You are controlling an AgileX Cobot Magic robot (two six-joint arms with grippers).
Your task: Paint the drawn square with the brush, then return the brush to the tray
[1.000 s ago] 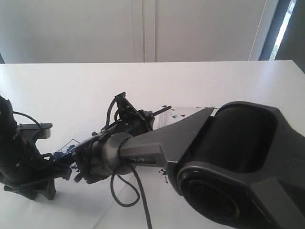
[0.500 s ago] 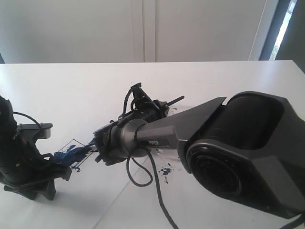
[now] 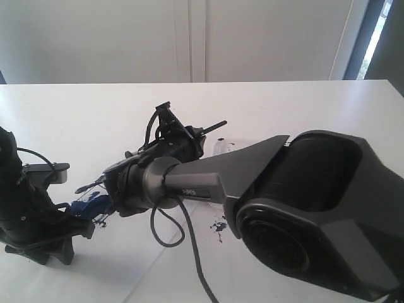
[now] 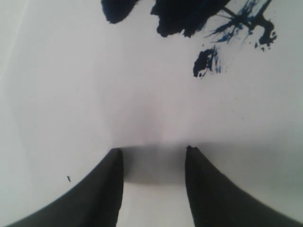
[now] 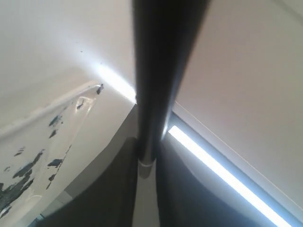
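Observation:
My right gripper [image 3: 117, 188] reaches across to the left and is shut on the brush [image 3: 211, 126], a thin black stick. The brush's dark tip end [image 3: 84, 187] pokes out just above the drawn square [image 3: 95, 203], which is smeared dark blue inside. In the right wrist view the brush [image 5: 158, 71] runs straight out from between the closed fingers of the right gripper [image 5: 147, 158]. The clear tray [image 5: 42, 137] with dark blotches lies beside it; the exterior view shows only a sliver of the tray [image 3: 230, 146] behind the arm. My left gripper [image 4: 152, 151] is open over white paper, holding nothing.
My left arm [image 3: 28, 208] stands at the near left, beside the square. A small dark paint splatter [image 3: 219, 226] marks the paper [image 3: 189, 278] under the right arm. A black cable loop [image 3: 165, 235] hangs from the right wrist. Dark paint blotches [image 4: 189, 16] lie ahead of the left gripper.
The right gripper has swung the brush to and fro over the square. Half a second ago the tip lay on the blue smear; now it is further left and a little higher.

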